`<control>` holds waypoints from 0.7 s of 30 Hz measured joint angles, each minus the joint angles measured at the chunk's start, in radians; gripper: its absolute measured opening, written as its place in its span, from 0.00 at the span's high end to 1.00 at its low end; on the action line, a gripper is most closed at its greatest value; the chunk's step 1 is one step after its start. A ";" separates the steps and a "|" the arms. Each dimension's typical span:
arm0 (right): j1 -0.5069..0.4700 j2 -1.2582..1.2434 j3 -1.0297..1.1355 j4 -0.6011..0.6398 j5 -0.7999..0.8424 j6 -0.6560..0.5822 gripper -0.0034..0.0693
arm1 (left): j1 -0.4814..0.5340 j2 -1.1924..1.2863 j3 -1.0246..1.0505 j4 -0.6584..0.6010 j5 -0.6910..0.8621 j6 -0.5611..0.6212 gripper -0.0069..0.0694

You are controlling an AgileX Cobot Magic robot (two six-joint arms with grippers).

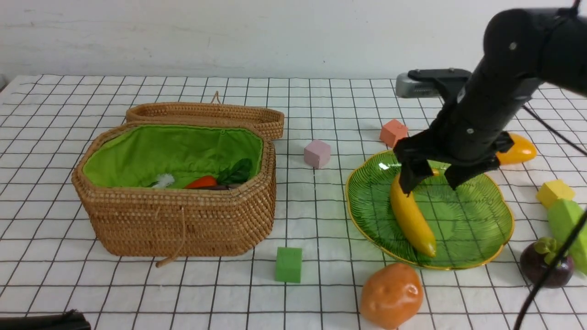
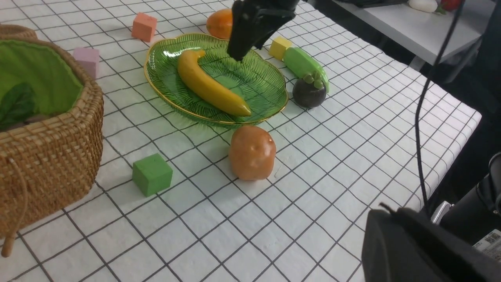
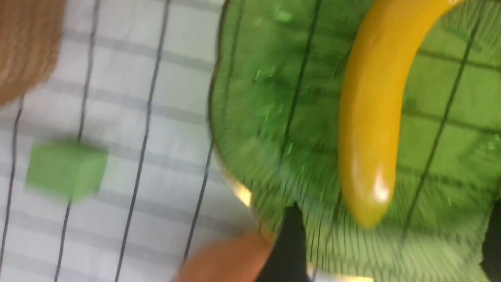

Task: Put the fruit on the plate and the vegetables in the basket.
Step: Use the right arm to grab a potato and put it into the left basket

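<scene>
The banana [image 1: 410, 215] lies on the green plate [image 1: 477, 229]. My right gripper [image 1: 433, 181] hovers open well above its near end, with nothing between the fingers [image 3: 287, 243]. The mango [image 1: 518, 149] sits behind the plate, partly hidden by the arm. The mangosteen [image 1: 545, 263] and the light green vegetable [image 1: 566, 220] lie right of the plate. The potato [image 1: 391, 295] stands in front of it. The red pepper [image 1: 202, 182] lies in the open basket [image 1: 183, 220]. My left gripper [image 2: 391, 213] hangs shut and empty at the table's near left edge.
Foam cubes are scattered about: pink [image 1: 317, 153] and orange-red [image 1: 393, 133] behind the plate, green [image 1: 289, 264] in front of the basket, yellow [image 1: 555, 192] by the green vegetable. The basket lid [image 1: 206, 114] lies open behind it. A black cable [image 1: 545, 270] crosses the mangosteen.
</scene>
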 joint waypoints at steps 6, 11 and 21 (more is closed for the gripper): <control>0.202 -0.203 0.275 0.024 -0.021 -0.384 0.33 | 0.000 0.000 0.000 0.000 0.038 0.064 0.92; 0.326 -0.246 0.450 -0.009 -0.111 -0.745 0.30 | 0.000 0.000 0.000 0.000 0.116 0.142 0.92; 0.342 -0.155 0.481 -0.184 -0.286 -0.901 0.11 | 0.000 0.000 0.000 0.000 0.182 0.186 0.91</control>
